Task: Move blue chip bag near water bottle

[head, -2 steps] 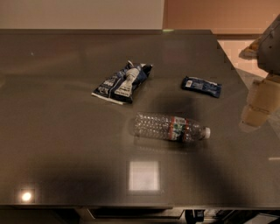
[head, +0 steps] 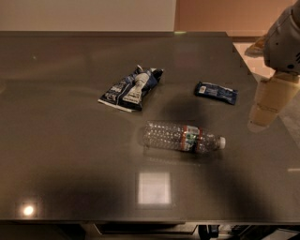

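The blue chip bag (head: 132, 88) lies crumpled on the dark table (head: 70, 154), left of centre, dark navy with white panels. The water bottle (head: 183, 137) lies on its side in front of and to the right of the bag, with its white cap pointing right and a red, green and white label band. A gap of bare table separates the two. My gripper (head: 263, 117) hangs over the table's right edge, to the right of the bottle and far from the bag. It holds nothing that I can see.
A small flat dark-blue wrapped bar (head: 216, 92) lies right of the bag, behind the bottle. The table's right edge runs under my gripper, with light floor (head: 253, 58) beyond it. A wall (head: 93, 14) stands behind the table.
My gripper has shifted slightly to the left at the table's right edge. The bag, the bottle and the bar have not moved.
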